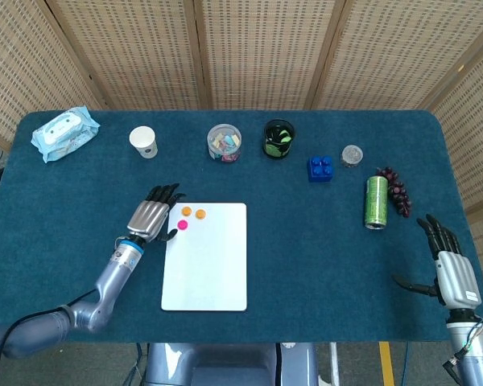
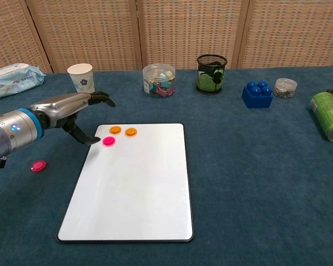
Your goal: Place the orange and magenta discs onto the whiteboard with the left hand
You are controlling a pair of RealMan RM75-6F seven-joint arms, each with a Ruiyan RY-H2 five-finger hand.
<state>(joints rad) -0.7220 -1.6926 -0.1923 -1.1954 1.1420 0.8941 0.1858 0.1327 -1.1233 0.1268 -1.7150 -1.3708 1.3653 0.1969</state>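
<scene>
The whiteboard [image 1: 205, 265] [image 2: 133, 188] lies flat on the blue table. Two orange discs [image 1: 187, 211] [image 1: 200, 214] [image 2: 115, 130] [image 2: 131, 132] and one magenta disc [image 1: 182, 224] [image 2: 108, 141] sit near its top left corner. Another magenta disc [image 2: 39, 165] lies on the cloth left of the board; the head view does not show it. My left hand [image 1: 149, 217] [image 2: 72, 111] hovers just left of the board with fingers apart, holding nothing. My right hand [image 1: 451, 269] rests open at the table's right front edge.
Along the back stand a wipes pack [image 1: 64, 133], a paper cup [image 1: 144, 141], a clear tub of clips [image 1: 224, 141], a black mesh cup [image 1: 278, 138], a blue brick [image 1: 320, 168] and a small jar [image 1: 352, 154]. A green can [image 1: 376, 201] and grapes [image 1: 396, 191] lie at right.
</scene>
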